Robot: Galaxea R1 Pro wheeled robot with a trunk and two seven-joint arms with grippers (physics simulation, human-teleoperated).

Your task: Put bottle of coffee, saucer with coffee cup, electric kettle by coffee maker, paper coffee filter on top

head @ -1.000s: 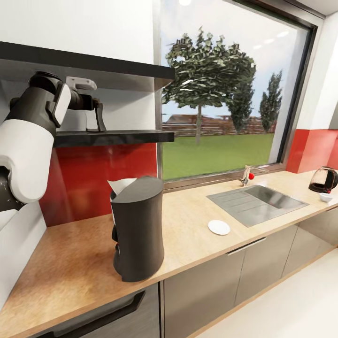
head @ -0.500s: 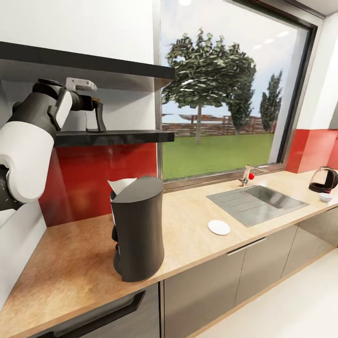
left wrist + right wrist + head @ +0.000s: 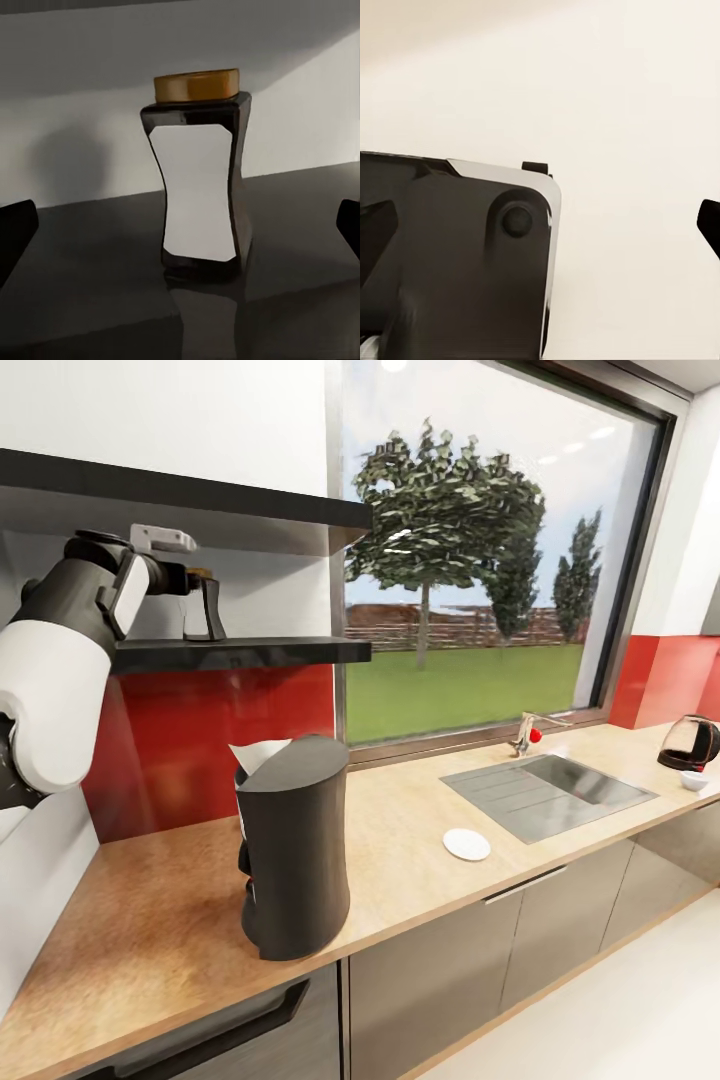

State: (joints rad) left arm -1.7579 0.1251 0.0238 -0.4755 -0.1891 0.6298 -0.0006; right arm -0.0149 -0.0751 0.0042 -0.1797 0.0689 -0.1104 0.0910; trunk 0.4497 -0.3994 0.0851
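Observation:
The bottle of coffee (image 3: pixel 198 174), dark with a white label and brown cap, stands upright on the glossy black kitchen shelf (image 3: pixel 262 651). My left gripper (image 3: pixel 204 610) is raised to that shelf and open; its fingertips (image 3: pixel 16 231) sit wide apart, short of the bottle. The dark grey coffee maker (image 3: pixel 295 846) stands on the countertop (image 3: pixel 410 880), with the white paper coffee filter (image 3: pixel 256 754) poking up behind its top. The saucer (image 3: pixel 466 844) lies by the sink. The electric kettle (image 3: pixel 690 742) and coffee cup (image 3: pixel 694 781) sit far right. My right gripper (image 3: pixel 544 229) is open, holding nothing.
A thicker black shelf (image 3: pixel 200 495) hangs close above the left gripper. The steel sink (image 3: pixel 548 784) and its faucet (image 3: pixel 526 733) sit under the window. In the right wrist view a dark robot part (image 3: pixel 457 255) shows over pale floor.
My left forearm has sunk a little and the wrist has shifted slightly left at the shelf. Everything on the countertop stays where it was.

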